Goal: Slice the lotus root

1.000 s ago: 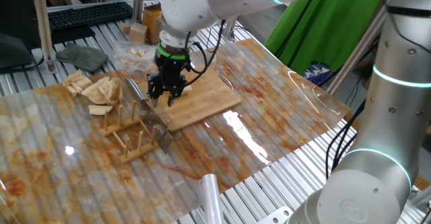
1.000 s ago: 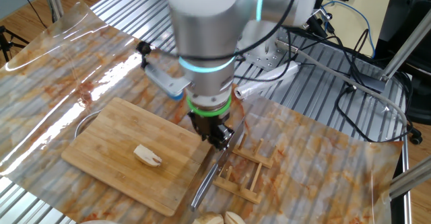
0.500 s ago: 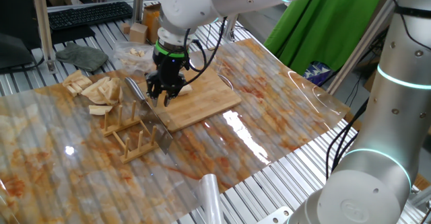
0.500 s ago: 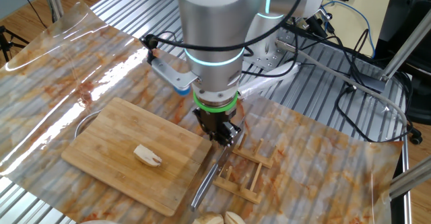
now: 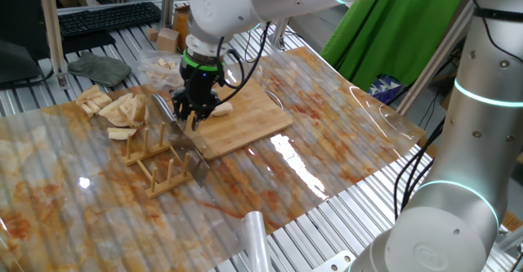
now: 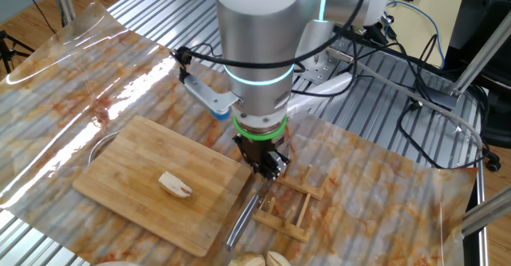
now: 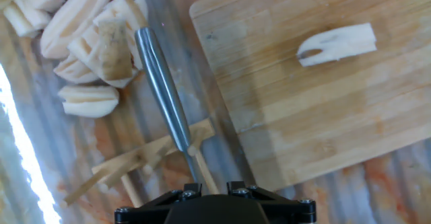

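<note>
Black two-finger gripper [image 6: 264, 164] above steel-handled knife [image 7: 163, 99] propped in wooden rack [image 6: 287, 209], beside bamboo board [image 6: 136, 174]; jaw state indeterminate. Cream lotus root chunk [image 6: 175, 185] on board, uncut, likely awaiting knife.

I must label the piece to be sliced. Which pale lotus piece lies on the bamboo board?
The single lotus root lies alone on the bamboo board. The heap of tan slices lies off the board, beside the knife handle.

The surface [image 5: 343, 133], under a stained clear sheet, carries a bamboo board [image 5: 245, 121] toward its far edge. Beside the board stands a wooden rack [image 5: 159, 162] holding a knife [image 7: 163, 96]. A heap of tan slices [image 5: 114, 107], apparently root wedges, lies near the far-left corner.
</note>
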`<state>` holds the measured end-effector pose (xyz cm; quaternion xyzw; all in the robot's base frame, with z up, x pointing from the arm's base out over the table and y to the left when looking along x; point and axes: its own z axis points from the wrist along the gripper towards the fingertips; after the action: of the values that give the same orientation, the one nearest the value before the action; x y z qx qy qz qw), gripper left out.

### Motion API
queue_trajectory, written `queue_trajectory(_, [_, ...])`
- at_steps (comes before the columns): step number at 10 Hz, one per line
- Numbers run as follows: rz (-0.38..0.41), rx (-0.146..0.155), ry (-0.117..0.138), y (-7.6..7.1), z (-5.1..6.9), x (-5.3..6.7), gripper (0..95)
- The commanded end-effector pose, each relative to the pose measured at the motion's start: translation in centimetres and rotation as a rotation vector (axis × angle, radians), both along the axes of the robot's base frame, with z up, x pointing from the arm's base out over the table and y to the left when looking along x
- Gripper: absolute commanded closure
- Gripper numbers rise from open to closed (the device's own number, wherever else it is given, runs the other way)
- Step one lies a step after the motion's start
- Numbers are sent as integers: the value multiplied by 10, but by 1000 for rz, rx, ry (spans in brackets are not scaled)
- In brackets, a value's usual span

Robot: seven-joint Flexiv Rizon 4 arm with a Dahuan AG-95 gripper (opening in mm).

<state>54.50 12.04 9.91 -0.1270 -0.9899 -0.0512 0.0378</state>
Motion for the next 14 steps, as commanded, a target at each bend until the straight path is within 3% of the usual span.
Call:
queue_trajectory(1, [19, -4, -2, 2, -2, 2, 760])
queue_trajectory(2, [28, -10, -1, 4, -4, 4, 760])
queue_trajectory(3, [29, -17, -1, 7, -6, 5, 570])
queue_trajectory(6, [27, -24, -1, 12, -14, 2, 570])
queue_trajectory(10, [26, -18, -6, 12, -38, -1, 570])
queue_trajectory(14, [50, -10, -14, 13, -51, 4, 570])
